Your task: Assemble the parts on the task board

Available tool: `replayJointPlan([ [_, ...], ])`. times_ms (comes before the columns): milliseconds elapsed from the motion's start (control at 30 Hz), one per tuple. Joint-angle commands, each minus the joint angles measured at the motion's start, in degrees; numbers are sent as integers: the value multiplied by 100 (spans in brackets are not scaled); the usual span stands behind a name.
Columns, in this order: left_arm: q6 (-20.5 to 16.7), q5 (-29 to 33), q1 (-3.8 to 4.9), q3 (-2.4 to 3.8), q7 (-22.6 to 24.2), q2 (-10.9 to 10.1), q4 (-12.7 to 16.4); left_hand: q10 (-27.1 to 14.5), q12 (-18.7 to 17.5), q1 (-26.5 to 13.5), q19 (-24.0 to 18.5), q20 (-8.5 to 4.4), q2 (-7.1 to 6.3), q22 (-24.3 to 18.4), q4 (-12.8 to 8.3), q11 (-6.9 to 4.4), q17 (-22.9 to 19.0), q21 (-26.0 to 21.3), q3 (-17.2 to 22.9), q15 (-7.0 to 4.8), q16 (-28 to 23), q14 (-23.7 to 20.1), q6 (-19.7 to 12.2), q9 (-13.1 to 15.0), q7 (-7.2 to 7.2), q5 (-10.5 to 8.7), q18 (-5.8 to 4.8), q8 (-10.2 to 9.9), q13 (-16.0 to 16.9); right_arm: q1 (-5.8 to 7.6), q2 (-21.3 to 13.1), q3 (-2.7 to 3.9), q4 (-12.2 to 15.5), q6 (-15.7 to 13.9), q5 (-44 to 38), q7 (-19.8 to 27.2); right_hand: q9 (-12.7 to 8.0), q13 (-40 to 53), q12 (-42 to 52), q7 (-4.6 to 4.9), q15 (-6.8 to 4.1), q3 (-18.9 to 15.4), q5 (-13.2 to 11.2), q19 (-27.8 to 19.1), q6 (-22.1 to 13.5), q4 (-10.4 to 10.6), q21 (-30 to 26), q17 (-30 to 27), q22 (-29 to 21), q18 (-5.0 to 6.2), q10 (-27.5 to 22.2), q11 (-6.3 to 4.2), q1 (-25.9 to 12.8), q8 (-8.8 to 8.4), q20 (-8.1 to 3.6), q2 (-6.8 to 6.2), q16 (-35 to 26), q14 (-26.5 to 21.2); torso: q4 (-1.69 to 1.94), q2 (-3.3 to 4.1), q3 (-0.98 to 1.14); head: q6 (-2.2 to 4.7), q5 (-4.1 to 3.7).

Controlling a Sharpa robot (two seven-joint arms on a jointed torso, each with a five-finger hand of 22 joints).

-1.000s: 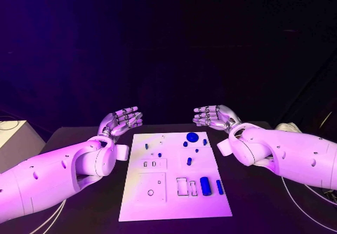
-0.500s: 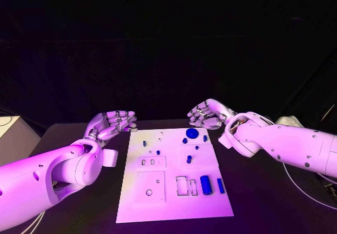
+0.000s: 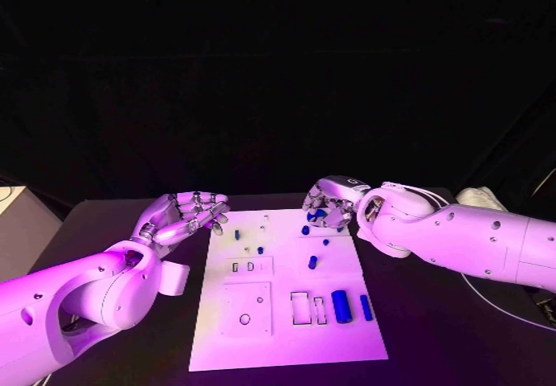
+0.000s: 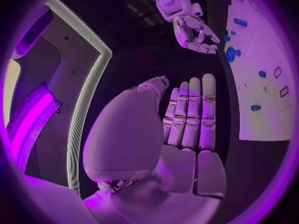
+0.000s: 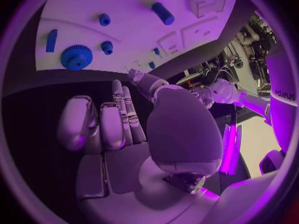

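On the worktop (image 3: 139, 221), board (image 3: 278, 338) lies centred; two long parts (image 3: 340, 306) at its near right. Left hand (image 3: 186, 215) beside its far left edge, fingers apart, holding nothing. Right hand (image 3: 333, 203) over the gear (image 3: 315, 215) at far edge, grasp unclear.

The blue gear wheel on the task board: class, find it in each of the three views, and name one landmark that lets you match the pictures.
Head view: blue gear wheel at the task board's far edge, partly under the right hand.
Left wrist view: it lies at the board's edge, below the right hand.
Right wrist view: it lies beyond the fingers.
Shared landmark: the long blue cylinder.
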Motion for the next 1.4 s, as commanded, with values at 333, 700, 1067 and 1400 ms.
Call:
replayJointPlan([
  [333, 294, -142, 93, 18, -114, -89, 212, -36, 30, -34, -86, 16, -77, 178, -17, 8, 102, 272, 87, -29, -54, 3, -73, 60, -20, -25, 71, 46, 42, 3, 154, 3, -115, 585, -1206, -661, 138, -33, -14, -29, 53, -166, 23, 84, -88, 95, 582, 205, 718, -123, -324, 39, 13, -49, 59, -99, 287, 254, 82, 134, -35, -24, -47],
  [700, 315, -143, 148, 19, -130, -137, 274, -73, 20, -58, -115, 22, -83, 234, -13, 18, 137, 360, 108, -24, -69, 3, -105, 80, -13, -25, 72, 42, 52, -25, 295, -2, -277, 660, -1286, -703, 166, -40, -11, -46, 50, -231, 31, 35, -91, 116, 519, 205, 621, -97, -419, 36, 40, -51, 73, -48, 309, 246, 146, 198, -50, -26, -94],
  [1067, 326, -143, 180, 19, -148, -166, 308, -84, 19, -63, -123, 24, -80, 257, -13, 21, 150, 396, 120, -22, -76, 2, -115, 88, -9, -24, 73, 42, 57, -73, 389, -9, -401, 774, -1280, -690, 200, -29, 9, -53, 47, -225, 76, 38, -43, 141, 560, 213, 674, -101, -396, 31, 69, -26, 75, 27, 335, 247, 191, 242, -67, -32, -129],
  [1400, 332, -145, 190, 19, -166, -184, 302, -89, 19, -63, -126, 25, -77, 270, -15, 22, 158, 418, 128, -22, -79, 5, -119, 93, -8, -23, 74, 42, 60, -93, 409, -13, -458, 868, -1279, -705, 223, -23, 13, -49, 47, -201, 112, 33, -4, 153, 569, 211, 686, -101, -373, 32, 80, -6, 77, 58, 346, 244, 204, 266, -74, -36, -139],
])
